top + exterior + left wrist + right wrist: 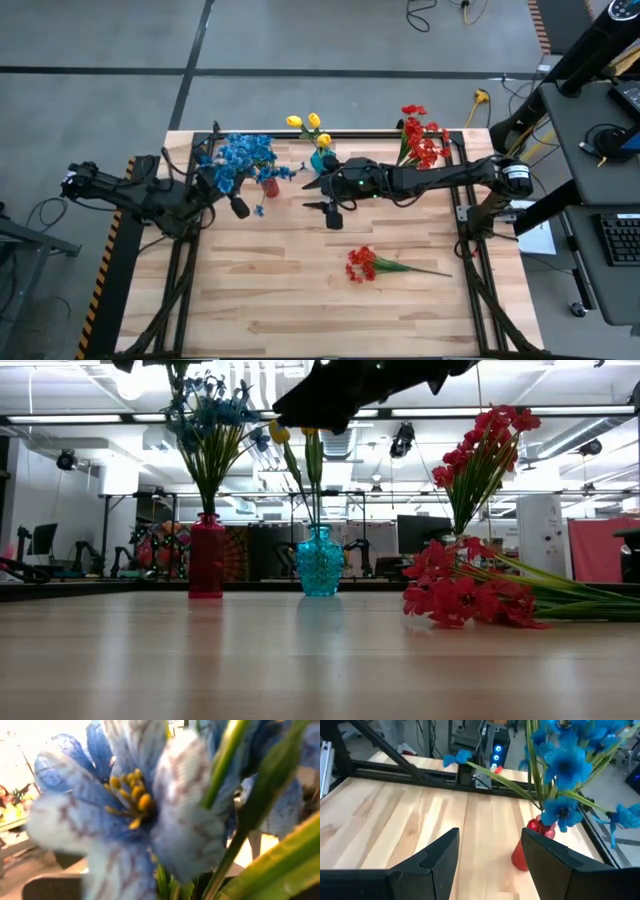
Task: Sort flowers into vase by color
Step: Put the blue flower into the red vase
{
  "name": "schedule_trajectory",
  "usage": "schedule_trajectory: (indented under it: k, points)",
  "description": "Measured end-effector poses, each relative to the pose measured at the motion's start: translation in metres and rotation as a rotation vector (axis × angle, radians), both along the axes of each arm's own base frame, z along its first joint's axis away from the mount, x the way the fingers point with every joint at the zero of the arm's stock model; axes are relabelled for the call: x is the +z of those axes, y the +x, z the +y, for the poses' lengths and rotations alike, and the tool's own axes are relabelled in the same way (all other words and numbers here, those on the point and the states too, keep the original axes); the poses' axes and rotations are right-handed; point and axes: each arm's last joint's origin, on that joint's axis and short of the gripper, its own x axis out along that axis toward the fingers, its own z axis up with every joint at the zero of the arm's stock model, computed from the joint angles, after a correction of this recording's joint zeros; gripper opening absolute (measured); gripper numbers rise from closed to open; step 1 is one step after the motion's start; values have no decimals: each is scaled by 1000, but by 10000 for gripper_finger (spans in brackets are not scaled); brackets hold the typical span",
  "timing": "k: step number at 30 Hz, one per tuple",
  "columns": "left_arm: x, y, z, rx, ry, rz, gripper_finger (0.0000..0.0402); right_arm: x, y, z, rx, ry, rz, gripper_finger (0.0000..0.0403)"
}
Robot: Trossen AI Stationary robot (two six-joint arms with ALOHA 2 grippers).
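Right gripper [490, 855], dark wedge-shaped fingers spread and empty, hangs over pale wooden planks near the red vase [527, 847] of blue flowers [570, 760]. Left gripper [238, 205] sits among those blooms; whether its fingers are parted cannot be told. A textured teal vase [320, 563] holds yellow tulips [308, 124]. One red spray [372, 265] lies flat on the table [270, 300]; another red bunch [422, 140] stands at the far edge. Beyond: an open workshop with ceiling lights.

My fingers [547, 865] look like matt black plastic. The tabletop [270, 290] is pale wood planks, smooth with a low sheen. The red vase [207, 556] and teal vase [320, 565] look glossy, like glass. Blue petals [125, 805] look like cloth.
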Motion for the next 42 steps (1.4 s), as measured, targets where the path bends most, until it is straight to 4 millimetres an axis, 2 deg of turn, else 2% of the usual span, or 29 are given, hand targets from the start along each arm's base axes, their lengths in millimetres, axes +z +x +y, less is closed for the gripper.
schedule_trajectory:
  k: [7, 12, 16, 26, 42]
  points:
    - [2, 1, 1, -9, 33, -6, 38, -6, 3, 1, 3, 3, 11, 208]
    - [-18, 3, 3, 4, 27, -12, 38, -6, 3, 1, 3, 3, 14, 208]
    - [-22, 0, 6, 23, 41, -70, 38, -8, 4, 1, 3, 3, 19, 208]
    - [-44, -3, 15, 80, 44, -87, 38, -8, 4, 1, 2, 5, 18, 208]
    - [-48, 2, 20, 98, 30, -92, 38, -8, 4, 1, 2, 6, 18, 208]
